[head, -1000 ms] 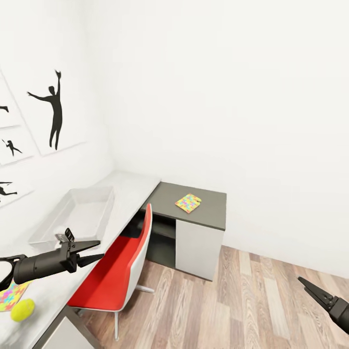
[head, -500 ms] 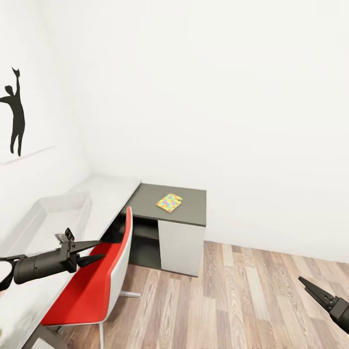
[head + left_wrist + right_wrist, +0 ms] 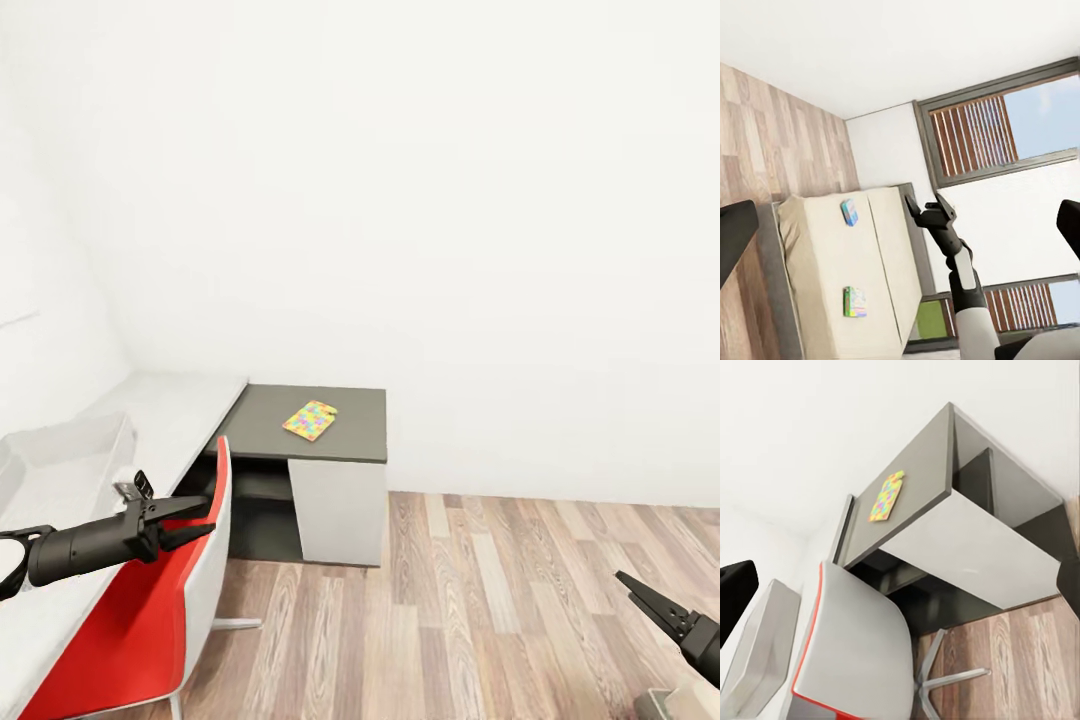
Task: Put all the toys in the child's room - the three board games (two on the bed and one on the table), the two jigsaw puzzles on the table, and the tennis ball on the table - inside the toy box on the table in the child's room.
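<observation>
left gripper [image 3: 195,517] fingers apart, empty, mid-left of frame. right gripper [image 3: 640,592] lower right, can't tell open/closed. jigsaw puzzle [image 3: 309,420] on dark desk end [image 3: 350,430], centre; toy box [image 3: 70,440] far left. risk: left arm clipping red chair [image 3: 165,600] while base turns.

1 jigsaw puzzle [image 3: 310,420] on the table [image 3: 350,440], chair [image 3: 150,610] before, toy box [image 3: 70,440] left.

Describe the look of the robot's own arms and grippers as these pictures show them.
The left gripper has two slim, pointed black fingers on a dark cylindrical wrist, with a small grey metal bracket on top. The right gripper ends in the same kind of tapering black fingers. In the left wrist view the right arm has a white forearm shell with dark joints. No cables or markings are visible.
</observation>
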{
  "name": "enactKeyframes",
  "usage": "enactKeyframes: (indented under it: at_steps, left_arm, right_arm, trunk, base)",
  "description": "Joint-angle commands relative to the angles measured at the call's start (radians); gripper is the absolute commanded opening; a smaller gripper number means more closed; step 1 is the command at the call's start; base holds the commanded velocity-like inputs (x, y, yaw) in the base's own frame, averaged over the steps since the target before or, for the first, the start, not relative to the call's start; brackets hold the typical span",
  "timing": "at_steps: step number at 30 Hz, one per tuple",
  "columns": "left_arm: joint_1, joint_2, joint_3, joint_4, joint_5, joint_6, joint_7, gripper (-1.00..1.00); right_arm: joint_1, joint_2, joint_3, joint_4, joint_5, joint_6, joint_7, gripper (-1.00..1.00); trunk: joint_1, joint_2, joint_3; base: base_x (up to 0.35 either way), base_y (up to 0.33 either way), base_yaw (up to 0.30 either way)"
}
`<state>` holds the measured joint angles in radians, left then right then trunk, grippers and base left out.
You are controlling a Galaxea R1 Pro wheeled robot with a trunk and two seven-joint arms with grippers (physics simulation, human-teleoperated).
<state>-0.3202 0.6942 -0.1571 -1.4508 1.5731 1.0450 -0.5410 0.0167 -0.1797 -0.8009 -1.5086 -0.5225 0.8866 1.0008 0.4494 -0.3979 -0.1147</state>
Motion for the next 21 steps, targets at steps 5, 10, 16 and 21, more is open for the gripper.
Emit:
enactKeyframes:
  at_steps: [5,10,16,21]
  left_arm:
    - [-0.002,0.001,-0.002,0.001,-0.004,0.001,-0.008,1.00]
    - [-0.002,0.001,-0.002,0.001,-0.004,0.001,-0.008,1.00]
    - [-0.002,0.001,-0.002,0.001,-0.004,0.001,-0.008,1.00]
    - [-0.002,0.001,-0.002,0.001,-0.004,0.001,-0.008,1.00]
  right_arm:
    - [0.000,0.000,-0.001,-0.001,-0.002,0.005,0.001,1.00]
    - [0.000,0.000,-0.001,-0.001,-0.002,0.005,0.000,1.00]
    - [0.000,0.000,-0.001,-0.001,-0.002,0.005,-0.001,1.00]
    - [0.000,0.000,-0.001,-0.001,-0.002,0.005,-0.001,1.00]
  trunk:
    - [0.001,-0.002,-0.002]
    - [0.001,-0.002,-0.002]
    - [0.001,-0.002,-0.002]
    - [0.001,-0.002,-0.002]
  base:
    - [0.000,0.000,-0.281]
    - [0.000,0.000,-0.281]
    - [0.000,0.000,-0.281]
    - [0.000,0.000,-0.281]
